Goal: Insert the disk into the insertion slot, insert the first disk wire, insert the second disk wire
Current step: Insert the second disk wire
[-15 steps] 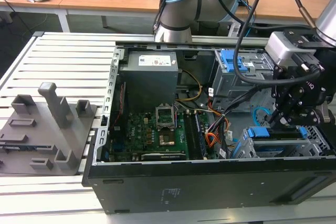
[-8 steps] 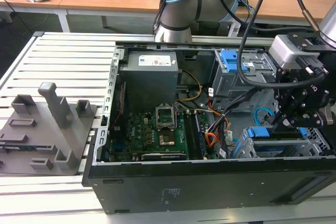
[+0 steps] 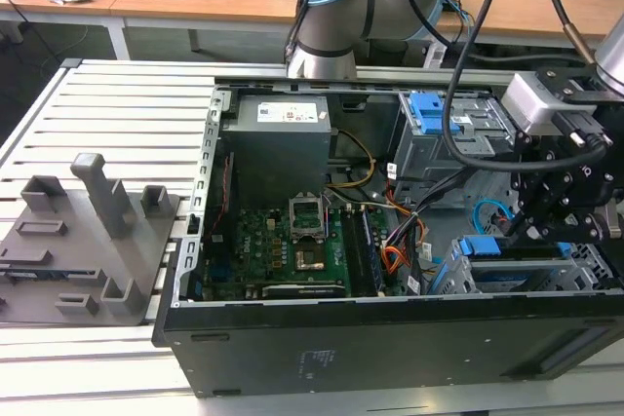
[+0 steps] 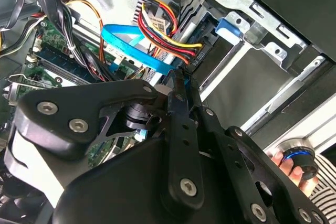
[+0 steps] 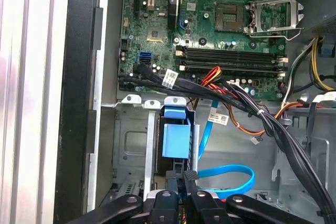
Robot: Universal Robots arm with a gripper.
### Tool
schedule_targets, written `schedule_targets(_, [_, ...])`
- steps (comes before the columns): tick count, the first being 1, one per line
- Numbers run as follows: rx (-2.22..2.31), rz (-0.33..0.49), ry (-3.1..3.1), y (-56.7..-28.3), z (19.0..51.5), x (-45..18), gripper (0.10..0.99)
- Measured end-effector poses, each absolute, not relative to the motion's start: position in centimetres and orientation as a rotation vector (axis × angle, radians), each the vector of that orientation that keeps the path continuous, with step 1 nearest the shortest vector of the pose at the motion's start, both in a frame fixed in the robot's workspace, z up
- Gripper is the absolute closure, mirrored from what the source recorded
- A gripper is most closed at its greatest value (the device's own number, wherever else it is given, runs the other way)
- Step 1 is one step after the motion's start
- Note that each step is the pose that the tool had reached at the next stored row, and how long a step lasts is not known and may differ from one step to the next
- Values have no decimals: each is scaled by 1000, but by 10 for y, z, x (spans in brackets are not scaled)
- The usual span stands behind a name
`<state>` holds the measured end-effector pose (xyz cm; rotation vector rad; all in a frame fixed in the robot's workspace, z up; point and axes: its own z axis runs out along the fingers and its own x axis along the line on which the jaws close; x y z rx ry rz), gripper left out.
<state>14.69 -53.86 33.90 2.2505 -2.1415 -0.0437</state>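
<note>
The disk, with its blue carrier tab (image 5: 176,139) (image 3: 487,246), sits inside the insertion slot (image 5: 134,145) (image 3: 531,275), the low grey cage at the case's front corner. The first disk wire (image 4: 173,35), red, orange and yellow strands, ends in a dark plug (image 4: 196,60) set against the disk's end. The second disk wire (image 4: 126,45) (image 5: 231,171) is a flat blue cable that runs right up to my fingertips. My gripper (image 4: 178,74) (image 5: 187,176) (image 3: 546,216) is shut on the blue cable's end, beside the dark plug; that end is mostly hidden.
A taller grey cage with a blue latch (image 3: 429,112) stands behind the slot. Black cable bundles (image 5: 262,116) cross the motherboard (image 5: 220,35) close to the cage. A grey fixture block (image 3: 88,241) lies on the slatted table. A person's fingers (image 4: 283,163) rest on a blue-ringed knob outside the case.
</note>
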Motion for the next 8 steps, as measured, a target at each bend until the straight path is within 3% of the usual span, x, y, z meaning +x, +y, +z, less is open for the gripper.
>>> schedule_targets(4, [2251,-44,-2142,-539,339,147,914])
schedule_targets(5, [2251,-44,-2142,-539,338,147,851])
schedule_targets(6, [2251,-44,-2142,-539,339,147,851])
schedule_targets(8, [2251,-44,-2142,-539,359,147,851])
